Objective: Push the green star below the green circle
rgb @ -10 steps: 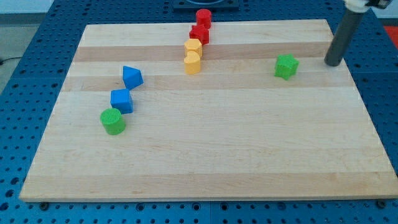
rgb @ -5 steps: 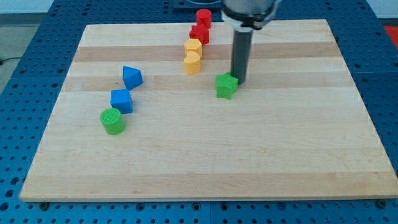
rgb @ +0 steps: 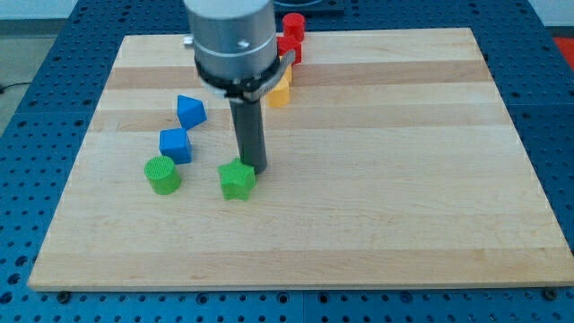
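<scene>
The green star (rgb: 238, 180) lies on the wooden board (rgb: 377, 197), left of centre. My tip (rgb: 255, 169) touches the star's upper right side. The green circle (rgb: 163, 175), a short cylinder, stands to the star's left at about the same height in the view, roughly a block's width of board between them. The rod rises from the tip to the arm's grey wrist at the view's top.
Two blue blocks (rgb: 176, 144) (rgb: 190, 111) run up and right from the green circle. Two yellow blocks (rgb: 280, 92) and two red blocks (rgb: 291, 27) line up near the view's top, partly hidden behind the arm's wrist (rgb: 231, 40).
The tip has swept from the board's right edge to left of centre, pushing the green star left and down the view. The other blocks have not moved.
</scene>
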`<state>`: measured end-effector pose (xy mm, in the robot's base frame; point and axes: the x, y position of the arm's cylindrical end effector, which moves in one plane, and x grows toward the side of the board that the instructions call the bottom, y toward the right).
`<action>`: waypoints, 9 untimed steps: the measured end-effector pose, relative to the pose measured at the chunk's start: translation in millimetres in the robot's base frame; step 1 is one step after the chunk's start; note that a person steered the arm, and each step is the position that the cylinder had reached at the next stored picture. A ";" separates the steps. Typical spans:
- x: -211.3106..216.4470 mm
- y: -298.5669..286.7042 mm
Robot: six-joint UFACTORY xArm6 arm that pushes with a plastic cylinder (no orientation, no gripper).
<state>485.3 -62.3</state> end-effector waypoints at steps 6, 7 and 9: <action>42.8 -60.0; 42.8 -76.3; 47.0 -54.6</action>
<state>532.3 -116.9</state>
